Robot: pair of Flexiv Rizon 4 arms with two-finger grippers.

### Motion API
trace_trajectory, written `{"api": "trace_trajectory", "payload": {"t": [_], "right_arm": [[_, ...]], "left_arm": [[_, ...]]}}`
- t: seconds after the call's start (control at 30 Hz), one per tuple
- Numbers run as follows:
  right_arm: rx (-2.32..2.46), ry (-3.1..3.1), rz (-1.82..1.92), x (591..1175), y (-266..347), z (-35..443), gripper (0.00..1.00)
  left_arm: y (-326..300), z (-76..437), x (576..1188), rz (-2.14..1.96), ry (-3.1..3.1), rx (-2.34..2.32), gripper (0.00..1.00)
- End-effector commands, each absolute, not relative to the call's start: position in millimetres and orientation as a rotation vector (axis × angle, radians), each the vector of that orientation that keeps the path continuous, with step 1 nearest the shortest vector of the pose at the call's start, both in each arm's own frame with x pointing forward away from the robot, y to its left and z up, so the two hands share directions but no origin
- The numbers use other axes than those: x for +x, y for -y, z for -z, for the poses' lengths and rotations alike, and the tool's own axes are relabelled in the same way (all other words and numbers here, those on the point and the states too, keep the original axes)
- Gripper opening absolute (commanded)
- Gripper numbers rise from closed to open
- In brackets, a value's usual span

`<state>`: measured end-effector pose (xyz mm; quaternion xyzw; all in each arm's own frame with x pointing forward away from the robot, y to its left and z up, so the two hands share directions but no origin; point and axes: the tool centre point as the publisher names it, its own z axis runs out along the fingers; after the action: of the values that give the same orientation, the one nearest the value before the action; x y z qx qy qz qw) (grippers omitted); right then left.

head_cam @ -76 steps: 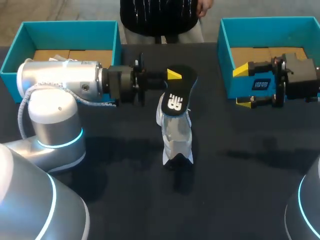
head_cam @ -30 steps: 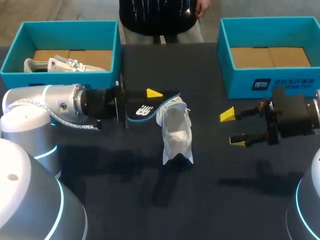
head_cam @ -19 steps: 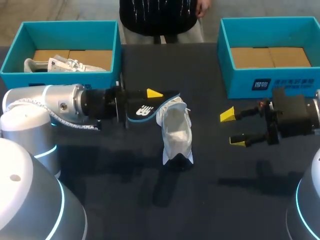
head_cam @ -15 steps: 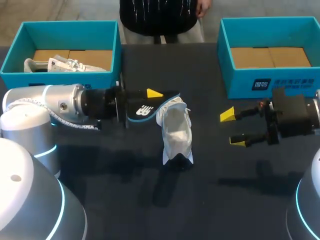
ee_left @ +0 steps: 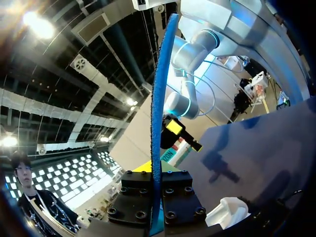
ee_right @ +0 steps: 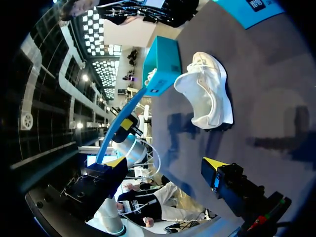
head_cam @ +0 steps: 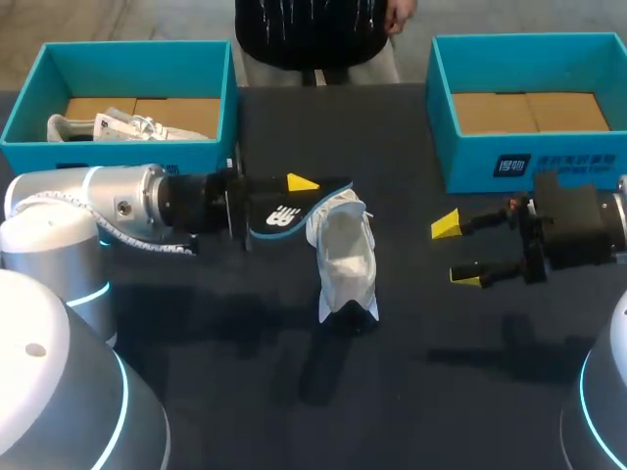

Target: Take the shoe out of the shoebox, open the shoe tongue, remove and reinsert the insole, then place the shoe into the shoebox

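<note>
Dark table (head_cam: 441,392) fills the head view, arms entering from either side.

Left gripper (head_cam: 292,196): clamped on the insole (head_cam: 279,217), one yellow tip showing above it, the other finger hidden beneath. In the left wrist view the insole (ee_left: 158,98) runs edge-on between the fingers and out ahead of them, blue edge facing the camera. It is black on its upper face with a white mark and is held roughly level above the table, left of centre in the frame. Its far end reaches the upper end of the shoe (head_cam: 343,257); contact there cannot be confirmed.

Shoe: white, standing on the table at the centre of the frame, lengthwise up and down the frame, outside both boxes.

Right gripper (head_cam: 458,253): fingers spread, nothing between them, positioned right of centre and well apart from the shoe. The right wrist view shows the shoe (ee_right: 207,96) ahead of that gripper.

Left shoebox (head_cam: 118,157): teal, upper left of the frame, containing a second shoe (head_cam: 113,125), also white.

Right shoebox (head_cam: 529,162): teal, upper right, only its brown cardboard floor visible inside.
</note>
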<state>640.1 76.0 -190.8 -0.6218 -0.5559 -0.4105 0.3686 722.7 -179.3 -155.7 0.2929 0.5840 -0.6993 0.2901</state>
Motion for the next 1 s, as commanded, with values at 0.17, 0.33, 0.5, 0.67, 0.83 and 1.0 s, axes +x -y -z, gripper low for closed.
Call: {"api": "trace_trajectory", "payload": {"t": [0.17, 0.33, 0.5, 0.67, 0.83, 1.0], "right_arm": [[-1.586, 1.466, 1.054, 640, -83, 197, 1.0], [-1.566, 1.569, 1.043, 638, -96, 210, 1.0], [-1.553, 1.615, 1.007, 640, -100, 228, 1.0], [-1.582, 1.673, 0.994, 650, -106, 250, 1.0], [-1.584, 1.718, 1.017, 662, -112, 266, 1.0], [-1.616, 1.738, 1.011, 675, -118, 279, 1.0]], "left_arm": [[177, 164, 714, 1.904, -1.581, 0.764, 0.0], [175, 169, 705, 1.913, -1.609, 0.765, 0.0], [172, 175, 699, 1.921, -1.629, 0.741, 0.0], [173, 190, 694, 1.938, -1.654, 0.7, 0.0], [173, 198, 694, 1.967, -1.658, 0.634, 0.0], [173, 204, 695, 1.982, -1.665, 0.599, 0.0]]}}
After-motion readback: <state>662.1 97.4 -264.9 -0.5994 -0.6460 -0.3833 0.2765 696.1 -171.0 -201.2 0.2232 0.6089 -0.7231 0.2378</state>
